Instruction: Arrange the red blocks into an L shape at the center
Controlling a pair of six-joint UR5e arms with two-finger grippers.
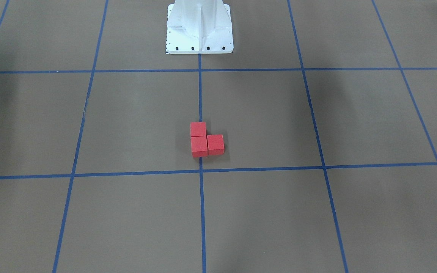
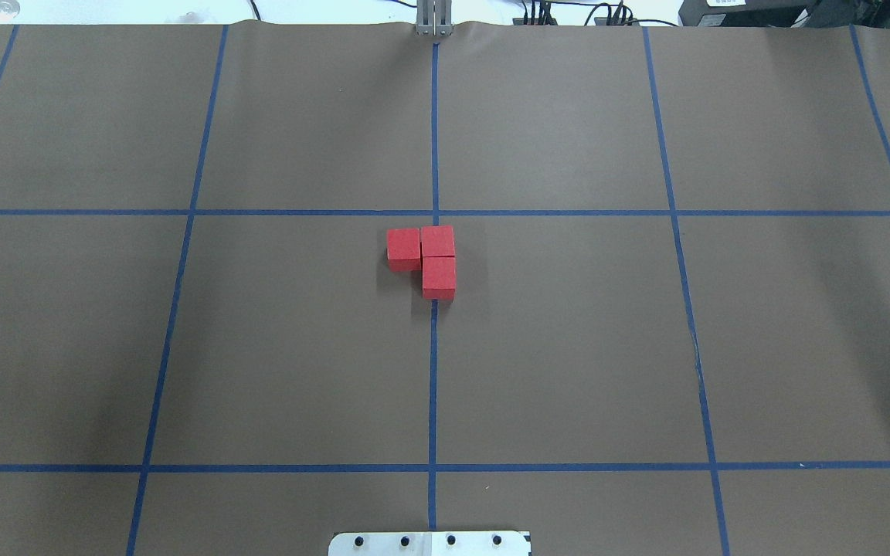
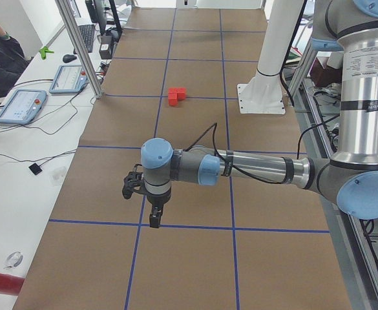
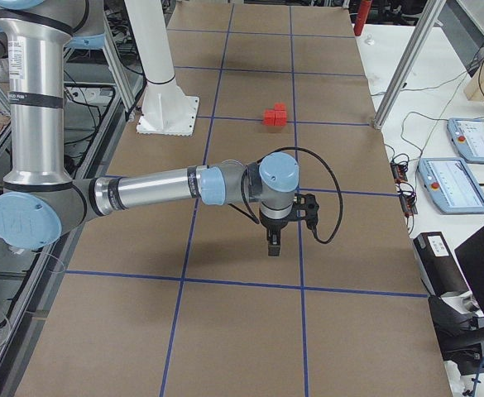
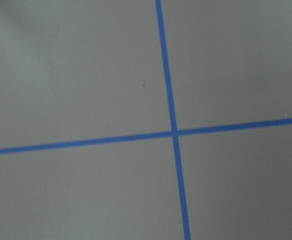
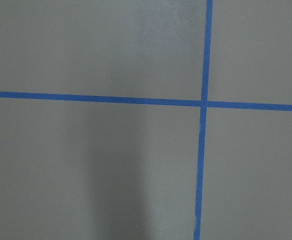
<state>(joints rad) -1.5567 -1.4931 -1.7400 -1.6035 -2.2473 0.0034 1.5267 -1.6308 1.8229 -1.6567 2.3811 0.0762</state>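
A: Starting with the left gripper [image 3: 154,223]?
B: Seen only in the side view from the table's left end. Pointing straight down, hanging well above the brown surface beside a blue tape line [image 3: 195,227]. Touching nothing visible. Cannot tell how far open.
A: And the right gripper [image 4: 273,248]?
B: Seen only from the right end. Pointing down too, raised off the table, with nothing visible in its grasp. Cannot tell whether spread or closed. Well apart from the blocks.
A: Anything from the wrist cameras?
B: Just brown surface and one crossing of blue tape in each.
A: Moving on to the center [image 2: 484,332]?
B: Brown matte surface around the middle blue line, with the red blocks [image 2: 438,241] resting on it, between the white base [image 2: 429,543] and the far cross line.
A: Looking how?
B: Small matte cubes with plain faces, pressed together into an L. Two in a row along the middle line, covering it. The third touching the farther one, on the robot's left side.
A: Counting up?
B: Two grippers, three red blocks, one L.
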